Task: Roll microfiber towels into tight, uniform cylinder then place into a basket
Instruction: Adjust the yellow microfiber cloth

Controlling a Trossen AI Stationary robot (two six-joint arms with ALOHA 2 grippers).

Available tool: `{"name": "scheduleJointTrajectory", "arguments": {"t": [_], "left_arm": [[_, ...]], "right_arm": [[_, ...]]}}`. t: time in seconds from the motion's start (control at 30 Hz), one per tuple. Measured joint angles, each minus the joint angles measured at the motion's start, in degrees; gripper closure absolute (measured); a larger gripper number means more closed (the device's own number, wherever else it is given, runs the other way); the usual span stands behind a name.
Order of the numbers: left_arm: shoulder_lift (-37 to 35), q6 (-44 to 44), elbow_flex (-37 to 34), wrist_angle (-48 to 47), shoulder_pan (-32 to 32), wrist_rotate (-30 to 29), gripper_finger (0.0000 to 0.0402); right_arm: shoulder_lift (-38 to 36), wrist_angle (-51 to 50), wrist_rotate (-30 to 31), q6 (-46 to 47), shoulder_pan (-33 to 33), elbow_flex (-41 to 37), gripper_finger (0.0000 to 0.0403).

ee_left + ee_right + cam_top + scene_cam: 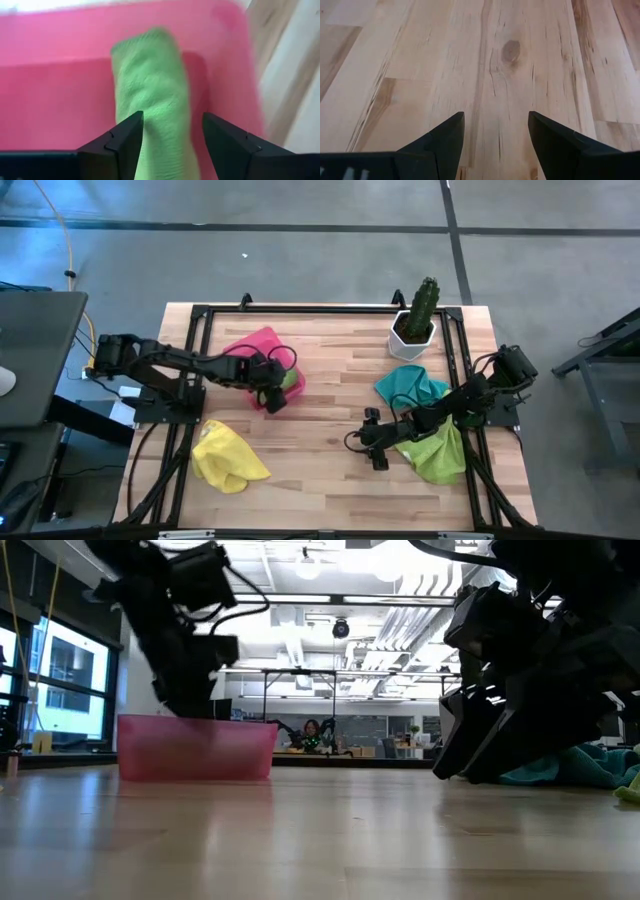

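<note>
floor [300,265]: grey concrete | windows [60,680]: daylit | ceiling lights [310,565]: bright | desks [390,750]: far back

Both grippers, left [277,393] and right [375,443], spread their fingers.

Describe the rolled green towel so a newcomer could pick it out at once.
Find the pink basket on the wooden table's left half, under the left tool. Inside it lies the rolled lime green towel, between that tool's open fingers. Unlike the yellow towel, teal towel and loose green towel lying crumpled on the wood, it is a cylinder.
</note>
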Motion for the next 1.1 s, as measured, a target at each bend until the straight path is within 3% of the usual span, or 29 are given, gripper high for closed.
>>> {"name": "scheduleJointTrajectory", "arguments": {"t": [0.3,0.5,0.7,0.93,1.1], "left_arm": [[0.0,-2.0,10.3,-14.3,-1.2,0.5,0.0208],[-0.1,-10.5,17.4,-20.8,-9.6,6.9,0.0208],[-0.1,-27.7,18.0,-24.0,-22.5,8.3,0.0208],[-0.1,-54.7,18.0,-29.9,-37.8,4.6,0.0208],[1.5,-68.1,18.0,-29.8,-46.2,1.3,0.0209]], "right_arm": [[0.0,0.0,0.0,0.5,0.0,0.0,0.019],[0.0,0.0,0.0,0.9,0.0,0.0,0.019],[0.0,0.5,0.0,9.8,0.0,0.0,0.019],[0.0,3.4,0.3,10.1,-0.5,0.0,0.019],[0.0,7.8,0.3,10.1,-0.5,0.0,0.019]]}}
